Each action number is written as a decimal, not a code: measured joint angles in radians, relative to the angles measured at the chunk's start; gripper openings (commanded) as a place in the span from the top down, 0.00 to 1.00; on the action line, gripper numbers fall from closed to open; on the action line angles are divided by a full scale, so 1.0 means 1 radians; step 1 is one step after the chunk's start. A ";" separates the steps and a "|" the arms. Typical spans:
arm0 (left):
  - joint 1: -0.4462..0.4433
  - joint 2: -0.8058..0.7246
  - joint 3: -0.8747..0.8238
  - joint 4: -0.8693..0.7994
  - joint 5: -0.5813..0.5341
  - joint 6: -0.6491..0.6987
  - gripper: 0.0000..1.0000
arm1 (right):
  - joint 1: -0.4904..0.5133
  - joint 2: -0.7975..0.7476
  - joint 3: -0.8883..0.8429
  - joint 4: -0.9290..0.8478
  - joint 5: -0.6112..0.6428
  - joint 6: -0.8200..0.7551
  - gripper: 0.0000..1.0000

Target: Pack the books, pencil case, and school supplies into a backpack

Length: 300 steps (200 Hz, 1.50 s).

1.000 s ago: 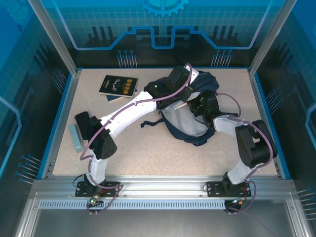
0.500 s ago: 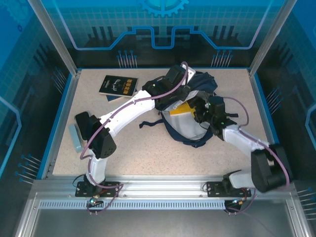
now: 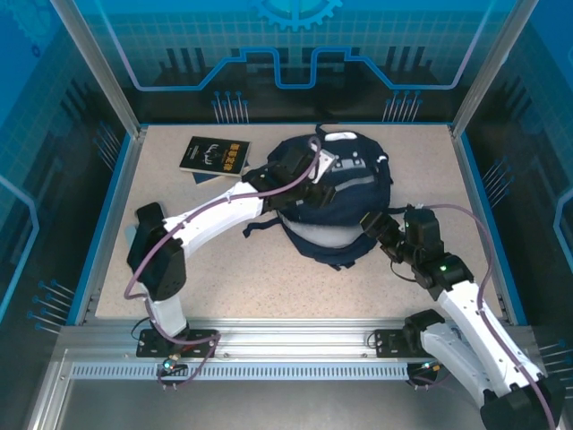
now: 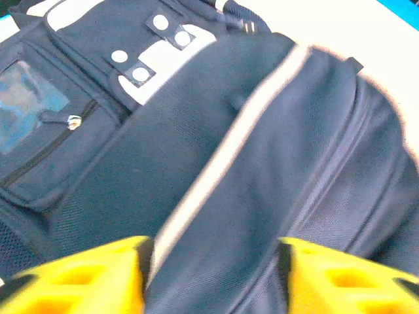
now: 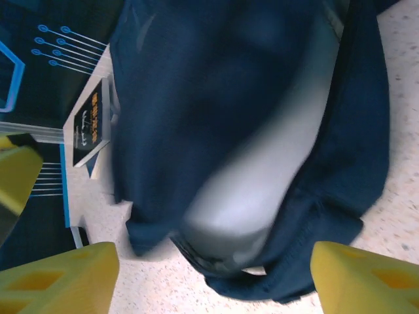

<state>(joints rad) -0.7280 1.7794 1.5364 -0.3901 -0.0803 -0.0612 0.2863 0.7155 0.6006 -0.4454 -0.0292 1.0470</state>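
Plainly, look past the middle of the tabletop point(image 3: 269, 269), toward 12 o'clock, for the backpack point(image 3: 354, 175). Lying flat there, navy, white patches and snaps turned up, a pale lining on show along its 6 o'clock edge and a dark strap trailing out at 9 o'clock.

Over its 9 o'clock half, find the left gripper point(image 3: 309, 190), spread apart and clamped on nothing. Through the left wrist view, navy fabric and a white stripe run beneath the yellow fingers point(image 4: 85, 275). Cannot tell whether touching the cloth.

At the backpack's 4 o'clock corner, just beside the fabric, find the right gripper point(image 3: 380, 235), likewise spread wide and empty, facing the pale lining.

At 10 o'clock from the backpack, near but apart, see the black book point(image 3: 215, 154) with yellow lettering, lying flat on a blue book point(image 3: 208, 176) that pokes out at its 6 o'clock edge.
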 measured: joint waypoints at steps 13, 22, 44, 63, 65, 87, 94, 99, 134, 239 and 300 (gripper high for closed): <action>0.010 -0.050 -0.056 0.014 0.003 -0.047 0.18 | 0.000 -0.011 0.015 -0.032 -0.001 -0.041 0.13; 0.021 -0.087 -0.092 0.018 0.003 -0.073 0.15 | 0.000 -0.009 0.031 -0.043 -0.002 -0.068 0.11; 0.077 -0.154 -0.153 0.024 -0.005 -0.149 0.11 | 0.001 0.063 0.097 -0.049 -0.017 -0.122 0.08; 0.159 -0.186 -0.202 0.037 -0.013 -0.203 0.10 | 0.011 0.172 0.174 -0.031 -0.033 -0.157 0.07; 0.170 -0.187 -0.206 0.038 -0.015 -0.206 0.10 | 0.015 0.186 0.181 -0.026 -0.034 -0.160 0.07; 0.294 -0.174 -0.234 0.045 -0.043 -0.261 0.07 | 0.057 0.309 0.235 0.022 -0.041 -0.182 0.07; 0.334 -0.159 -0.234 0.055 -0.047 -0.280 0.07 | 0.074 0.352 0.246 0.044 -0.043 -0.185 0.07; 0.362 -0.145 -0.234 0.064 -0.046 -0.293 0.07 | 0.084 0.378 0.253 0.054 -0.045 -0.185 0.07; 0.499 0.028 -0.144 0.074 -0.042 -0.342 0.06 | 0.122 0.528 0.320 0.110 -0.053 -0.184 0.09; 0.716 0.389 0.126 0.003 -0.076 -0.438 0.18 | 0.151 0.685 0.404 0.163 -0.070 -0.185 0.09; 0.737 0.558 0.367 -0.174 -0.053 -0.447 0.19 | 0.151 0.710 0.442 0.159 -0.087 -0.188 0.09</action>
<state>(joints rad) 0.0086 2.3371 1.9030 -0.5640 -0.1329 -0.5079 0.4377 1.4254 1.0424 -0.2859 -0.1165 0.8589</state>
